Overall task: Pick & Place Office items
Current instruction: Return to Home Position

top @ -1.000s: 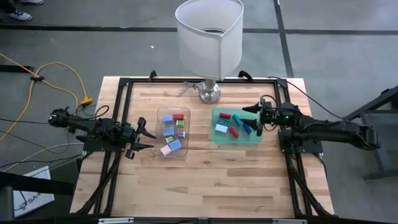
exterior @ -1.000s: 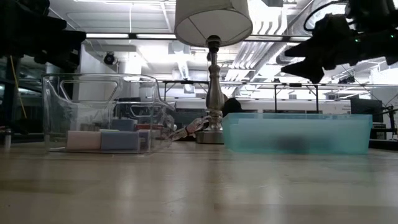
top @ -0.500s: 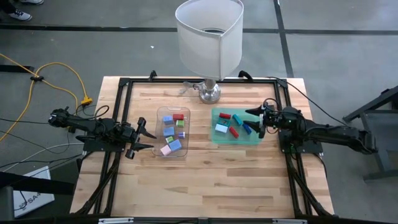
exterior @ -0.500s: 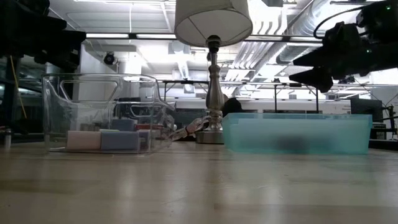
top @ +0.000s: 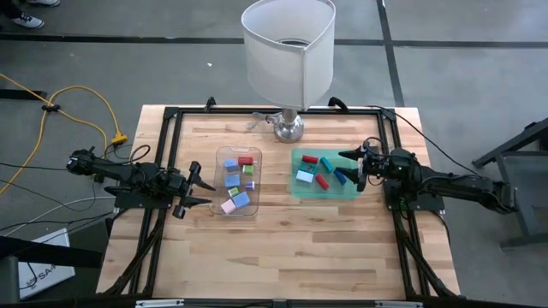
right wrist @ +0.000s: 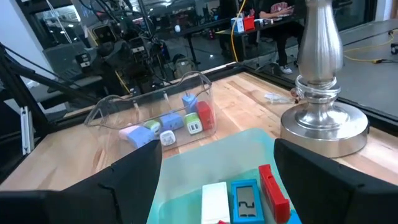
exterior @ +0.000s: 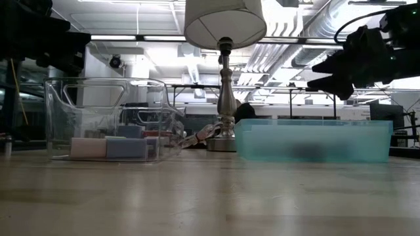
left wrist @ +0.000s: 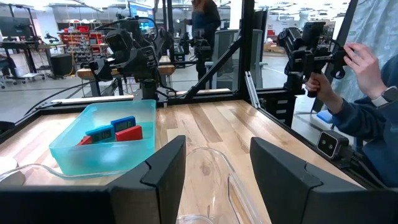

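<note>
The office items are small coloured blocks in two trays. Several lie in the clear plastic tray [top: 238, 181] and several, red, blue and white, in the green tray [top: 325, 174]. My left gripper [top: 205, 192] stands open and level at the clear tray's left end, whose rim [left wrist: 211, 163] shows between its fingers without touching them. My right gripper [top: 349, 168] is open and level above the green tray's right edge [right wrist: 205, 158], and nothing is between its fingers. In the low view it hangs clear above that tray [exterior: 325, 72].
A lamp with a white shade [top: 287, 47] and a metal base [right wrist: 323, 118] stands at the table's far middle. A black frame [top: 167, 120] runs round the table. Bare wood [top: 282, 248] lies on the near side. A person [left wrist: 367, 68] holding a device stands beyond the table.
My right gripper has drawn back toward the table's right edge and sunk a little, still open and level. The blocks and trays have not moved.
</note>
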Tool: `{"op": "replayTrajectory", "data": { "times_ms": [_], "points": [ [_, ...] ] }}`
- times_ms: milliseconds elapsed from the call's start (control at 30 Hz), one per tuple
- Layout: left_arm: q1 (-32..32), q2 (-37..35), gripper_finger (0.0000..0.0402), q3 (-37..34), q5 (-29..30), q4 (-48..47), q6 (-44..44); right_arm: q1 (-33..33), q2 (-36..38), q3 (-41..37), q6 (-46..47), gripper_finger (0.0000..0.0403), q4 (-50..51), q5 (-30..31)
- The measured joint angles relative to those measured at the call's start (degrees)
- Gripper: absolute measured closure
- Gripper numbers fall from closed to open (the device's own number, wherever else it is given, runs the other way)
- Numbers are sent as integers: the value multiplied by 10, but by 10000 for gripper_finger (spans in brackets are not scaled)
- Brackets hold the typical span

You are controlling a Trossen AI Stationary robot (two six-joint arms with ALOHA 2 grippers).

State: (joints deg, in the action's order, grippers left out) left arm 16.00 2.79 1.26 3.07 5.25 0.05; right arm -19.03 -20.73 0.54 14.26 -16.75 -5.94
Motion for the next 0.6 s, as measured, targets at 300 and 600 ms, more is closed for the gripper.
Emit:
{"op": "replayTrajectory", "data": {
  "times_ms": [300,600],
  "points": [
    [0,0,229,0,0,0,0,0,0,0,-8,105,59,19],
    [0,0,229,0,0,0,0,0,13,-1,9,105,124,-21]
  ]
}}
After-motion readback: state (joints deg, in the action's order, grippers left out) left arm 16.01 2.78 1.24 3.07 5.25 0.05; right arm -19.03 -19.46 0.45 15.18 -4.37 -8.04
